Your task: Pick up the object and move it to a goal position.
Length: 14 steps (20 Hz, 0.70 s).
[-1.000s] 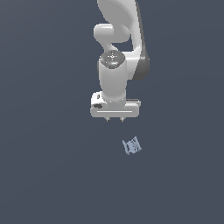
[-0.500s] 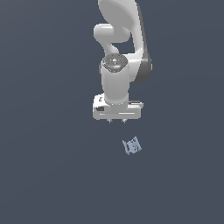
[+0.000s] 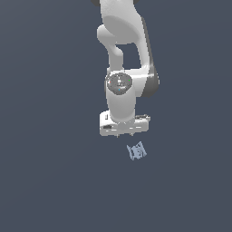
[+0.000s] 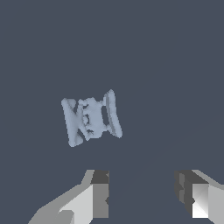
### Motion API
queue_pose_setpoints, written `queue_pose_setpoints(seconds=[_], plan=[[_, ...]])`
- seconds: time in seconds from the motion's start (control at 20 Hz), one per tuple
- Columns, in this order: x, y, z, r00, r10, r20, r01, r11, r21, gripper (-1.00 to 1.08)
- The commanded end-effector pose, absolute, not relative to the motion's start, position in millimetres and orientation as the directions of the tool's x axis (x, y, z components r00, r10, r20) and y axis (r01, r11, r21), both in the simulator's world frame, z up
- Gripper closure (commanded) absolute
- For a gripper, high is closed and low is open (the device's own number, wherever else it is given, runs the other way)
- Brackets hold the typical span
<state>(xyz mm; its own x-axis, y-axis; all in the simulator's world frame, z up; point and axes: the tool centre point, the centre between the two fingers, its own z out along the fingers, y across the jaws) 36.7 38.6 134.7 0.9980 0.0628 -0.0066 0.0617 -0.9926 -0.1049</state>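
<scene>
The object (image 3: 137, 151) is a small pale blue-grey angular lump lying on the dark floor, just below and to the exterior view's right of my white gripper (image 3: 124, 134). The wrist view shows the object (image 4: 91, 117) as two flared end plates joined by a knobbly middle, ahead of the gripper (image 4: 142, 194) and off to one side of it. Both fingers (image 4: 99, 192) stand apart with nothing between them. The gripper is open and apart from the object.
The white arm (image 3: 122, 50) rises from the gripper to the top edge of the exterior view. All around lies a plain dark blue-grey floor (image 3: 50, 181) with nothing else on it.
The arm has lowered the gripper slightly toward the floor and the object. The object has not moved.
</scene>
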Motion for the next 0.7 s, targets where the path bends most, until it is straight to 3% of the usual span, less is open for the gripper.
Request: queue_pose_setpoints(seconds=[0.0,0.65], plan=[[46.9,44.1,121.4,0.996,0.091,-0.009,0.089,-0.988,-0.126,-0.2],[83.1,65.2,63.1,0.981,0.194,-0.002,0.189,-0.956,-0.225,-0.2]])
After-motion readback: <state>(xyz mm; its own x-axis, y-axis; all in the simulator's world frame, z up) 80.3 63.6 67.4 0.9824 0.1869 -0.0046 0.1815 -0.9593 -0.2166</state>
